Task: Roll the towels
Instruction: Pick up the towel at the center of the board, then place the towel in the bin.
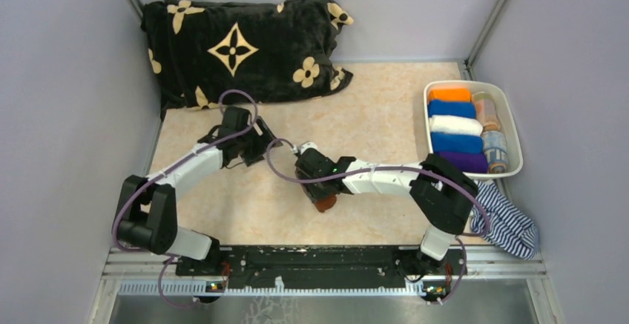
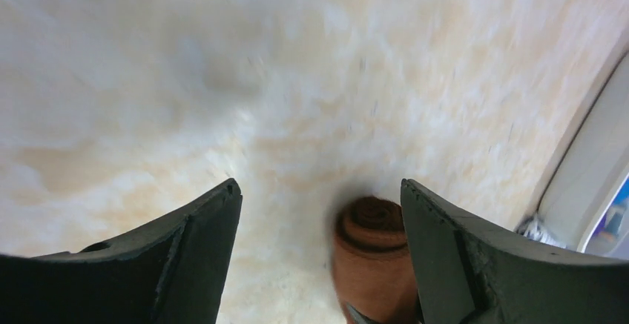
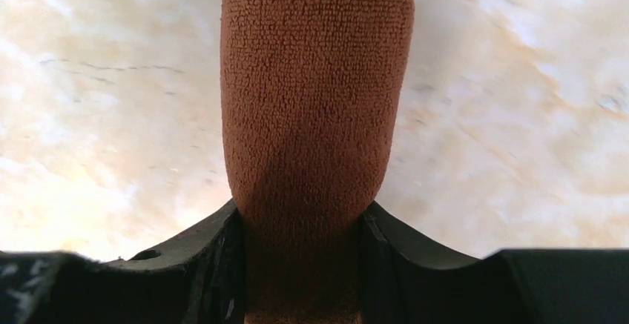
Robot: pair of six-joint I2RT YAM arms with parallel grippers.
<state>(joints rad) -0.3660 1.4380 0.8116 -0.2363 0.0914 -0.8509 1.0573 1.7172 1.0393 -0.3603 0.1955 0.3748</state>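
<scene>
The right gripper (image 3: 300, 224) is clamping the rolled brown towel (image 3: 315, 94). The left gripper (image 2: 320, 194) is hovering nearby, jaws apart, gripping nothing.

The right tool (image 3: 300, 220) grips a rolled brown terry-cloth towel (image 3: 315, 94) by its near end. Its two black fingers (image 3: 189, 265) rise from the bottom edge of the view and press on the roll from left and right, touching it on both sides. The cloth is pinched narrower where they meet it. The roll runs away from the camera up the middle of the view, and its far end shows a stitched hem at the top edge. Behind it lies the beige marbled counter (image 3: 104, 116), pale cream with orange-tan veining, slightly blurred. Whether the roll rests on the counter or hangs above it cannot be told.
</scene>
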